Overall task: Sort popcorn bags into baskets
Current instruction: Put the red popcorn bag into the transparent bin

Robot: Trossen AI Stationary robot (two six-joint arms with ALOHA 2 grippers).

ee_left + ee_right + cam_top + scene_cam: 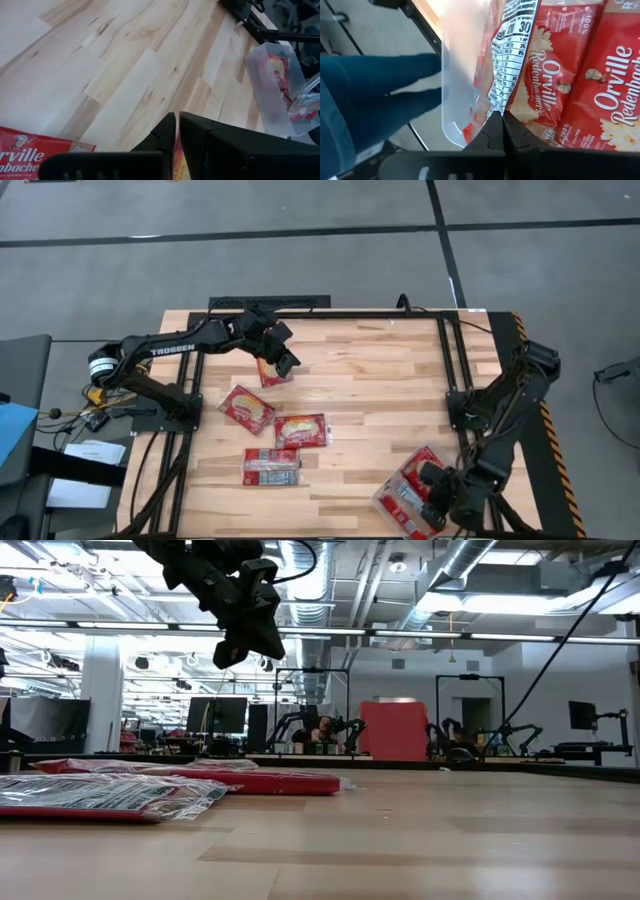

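From above, our left gripper [277,357] is shut and empty, a popcorn bag [270,373] lying beneath it; the basket [412,492] sits far off by our right gripper [440,505]. Its wrist shows fingers closed. We should open the left gripper and go down to the bag beneath it.

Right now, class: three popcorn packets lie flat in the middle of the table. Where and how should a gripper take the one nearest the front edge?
That packet lies flat, long side across the table, with another packet against its back edge. Probably come straight down from above and pinch one silver-grey sealed end, likely the thinnest part.
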